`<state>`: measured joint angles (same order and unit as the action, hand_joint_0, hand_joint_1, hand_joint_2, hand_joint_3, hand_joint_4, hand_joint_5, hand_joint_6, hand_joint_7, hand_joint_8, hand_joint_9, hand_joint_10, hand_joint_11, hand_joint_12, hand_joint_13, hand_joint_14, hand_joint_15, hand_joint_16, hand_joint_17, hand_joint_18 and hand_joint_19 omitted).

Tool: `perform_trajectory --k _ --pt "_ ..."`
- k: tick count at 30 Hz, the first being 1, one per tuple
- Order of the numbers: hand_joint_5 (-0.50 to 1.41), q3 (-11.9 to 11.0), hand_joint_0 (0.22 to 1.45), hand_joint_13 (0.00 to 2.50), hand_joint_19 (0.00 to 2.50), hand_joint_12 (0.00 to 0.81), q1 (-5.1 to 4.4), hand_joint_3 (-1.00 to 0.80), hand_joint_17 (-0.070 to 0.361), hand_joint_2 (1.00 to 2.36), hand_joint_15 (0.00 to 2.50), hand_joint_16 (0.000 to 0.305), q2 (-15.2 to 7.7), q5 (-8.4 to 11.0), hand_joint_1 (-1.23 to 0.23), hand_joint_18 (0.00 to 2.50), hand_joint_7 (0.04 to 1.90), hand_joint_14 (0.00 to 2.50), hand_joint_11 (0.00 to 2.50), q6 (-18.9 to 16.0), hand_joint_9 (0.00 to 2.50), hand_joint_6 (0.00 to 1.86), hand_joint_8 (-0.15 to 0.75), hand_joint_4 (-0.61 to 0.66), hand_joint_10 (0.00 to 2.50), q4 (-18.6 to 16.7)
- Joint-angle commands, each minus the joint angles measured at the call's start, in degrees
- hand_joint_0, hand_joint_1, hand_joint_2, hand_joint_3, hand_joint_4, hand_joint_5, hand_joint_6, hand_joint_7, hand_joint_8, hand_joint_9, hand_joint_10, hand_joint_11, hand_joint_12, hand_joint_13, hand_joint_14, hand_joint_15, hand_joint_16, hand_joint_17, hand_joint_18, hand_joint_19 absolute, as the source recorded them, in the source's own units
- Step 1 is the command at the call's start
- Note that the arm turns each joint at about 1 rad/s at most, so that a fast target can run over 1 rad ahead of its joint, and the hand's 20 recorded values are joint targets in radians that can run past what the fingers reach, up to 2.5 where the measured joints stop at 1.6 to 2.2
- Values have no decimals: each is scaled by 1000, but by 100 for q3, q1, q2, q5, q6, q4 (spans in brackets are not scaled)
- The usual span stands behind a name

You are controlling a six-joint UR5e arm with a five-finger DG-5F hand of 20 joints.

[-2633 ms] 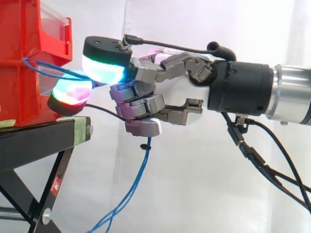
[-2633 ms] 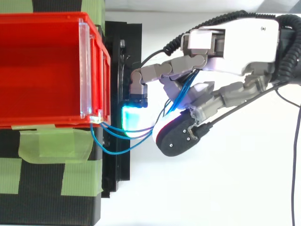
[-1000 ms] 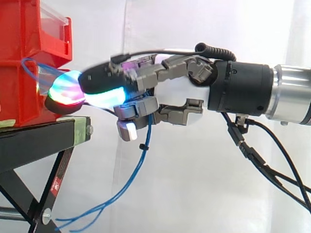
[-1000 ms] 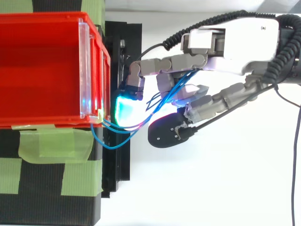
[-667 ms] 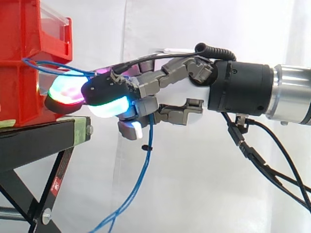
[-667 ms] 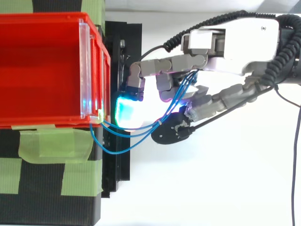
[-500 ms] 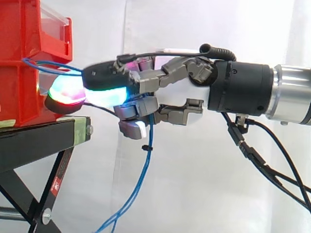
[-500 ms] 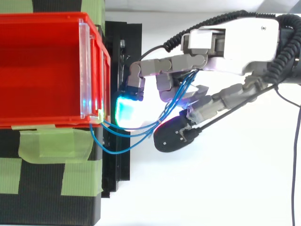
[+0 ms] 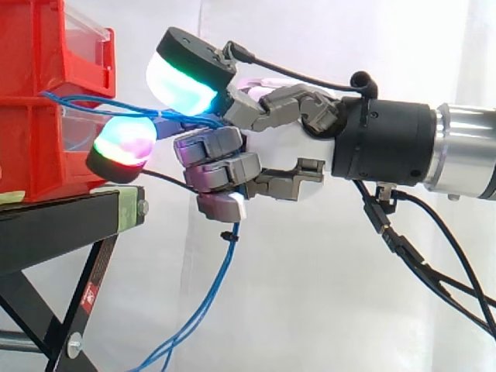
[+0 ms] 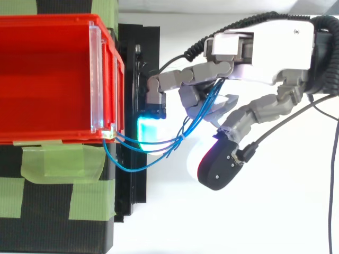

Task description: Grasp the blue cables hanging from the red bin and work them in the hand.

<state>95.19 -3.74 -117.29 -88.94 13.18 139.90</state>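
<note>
Hand [image 9: 231, 166] curled rnd blue cables [image 10: 181, 136] from red bin [image 10: 53, 69]; side view shows them dangling below

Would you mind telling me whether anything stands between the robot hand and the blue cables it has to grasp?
Nothing visible does. The blue cables run from the red bin straight into the robot hand, whose curled fingers close round them. Below the hand they hang free.
</note>
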Motion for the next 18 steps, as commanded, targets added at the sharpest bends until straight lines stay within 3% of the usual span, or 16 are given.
perform_trajectory --k 1,8,18 --pt "331 0 867 785 1228 431 -4 -941 101 1003 1510 45 -4 0 -642 1315 1225 2500 1872 0 541 311 384 292 2500 3" --pt "400 0 917 844 1221 422 -4 -709 104 1013 1545 46 5 0 -621 1367 1261 2500 1899 0 658 267 377 243 2500 3" --pt "374 0 848 847 1158 436 -4 -880 108 1005 1565 48 -4 26 -578 1356 1297 2500 1973 26 668 199 384 260 2500 -6"
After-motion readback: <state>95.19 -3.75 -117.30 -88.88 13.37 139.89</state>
